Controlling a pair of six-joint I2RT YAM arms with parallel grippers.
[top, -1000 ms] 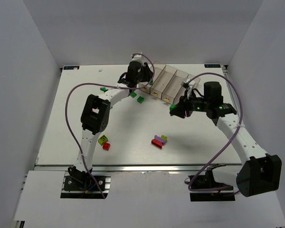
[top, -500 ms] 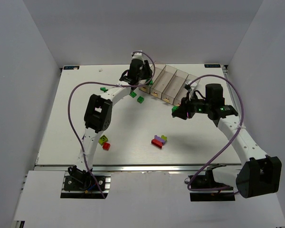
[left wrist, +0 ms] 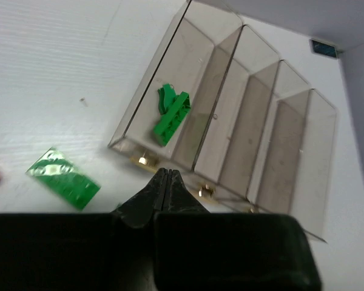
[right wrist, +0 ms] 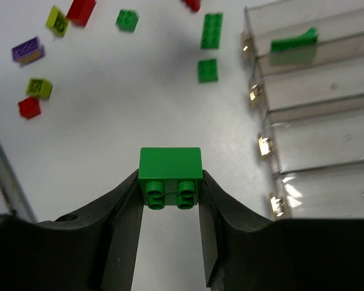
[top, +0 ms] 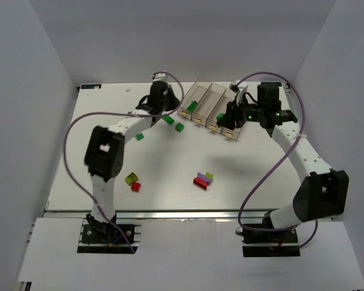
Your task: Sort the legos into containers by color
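Observation:
My right gripper (right wrist: 170, 185) is shut on a green lego (right wrist: 170, 173), studs toward the camera, held above the table just before the labelled ends of the containers (right wrist: 315, 97). In the top view it (top: 225, 119) hangs at the near end of the four clear bins (top: 207, 97). My left gripper (left wrist: 165, 174) is shut and empty, just left of the bins (left wrist: 249, 115). The leftmost bin holds a green lego (left wrist: 171, 112). Loose green legos (top: 168, 120) (top: 179, 127) (top: 139, 137) lie left of the bins.
A yellow-green lego (top: 131, 178) and a red one (top: 135, 187) lie at the front left. A red, purple and yellow-green cluster (top: 202, 180) lies front centre. Purple cables loop over both arms. White walls close in the table.
My right gripper has carried the green lego back to the bins' near end. My left gripper has pulled left, away from the bins. One green lego that my left arm hid before now shows.

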